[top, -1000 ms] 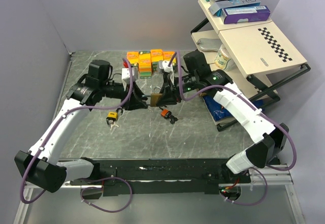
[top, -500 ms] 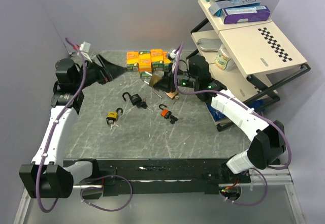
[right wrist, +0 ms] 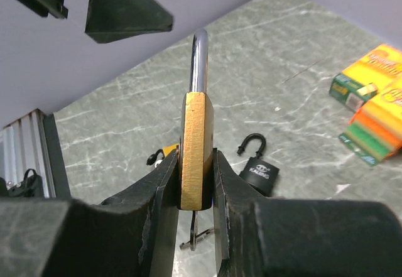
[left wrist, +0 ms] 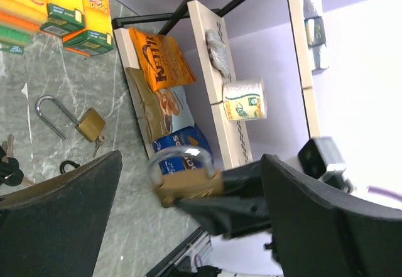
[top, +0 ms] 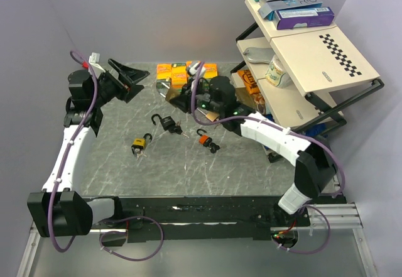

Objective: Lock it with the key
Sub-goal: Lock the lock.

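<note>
My right gripper point(top: 174, 95) is shut on a brass padlock point(top: 166, 88) and holds it above the table at the back, shackle towards the left arm. In the right wrist view the padlock point(right wrist: 196, 154) stands edge-on between the fingers point(right wrist: 154, 195), its silver shackle point(right wrist: 200, 63) up and a key ring point(right wrist: 195, 230) hanging below it. My left gripper point(top: 141, 81) is open and empty, raised at the far left, facing the padlock with a gap between. In the left wrist view the padlock point(left wrist: 188, 181) shows blurred between my open fingers point(left wrist: 63, 214).
On the table lie a black padlock point(top: 166, 123), a yellow padlock point(top: 139, 144), an orange padlock point(top: 204, 139) and a second brass padlock point(left wrist: 88, 124). Orange and yellow boxes point(top: 179, 71) stand at the back. A shelf rack point(top: 314, 57) stands at the right.
My left arm has let go, swung up and back to the far left and opened. My right gripper has carried the brass padlock to the left and back.
</note>
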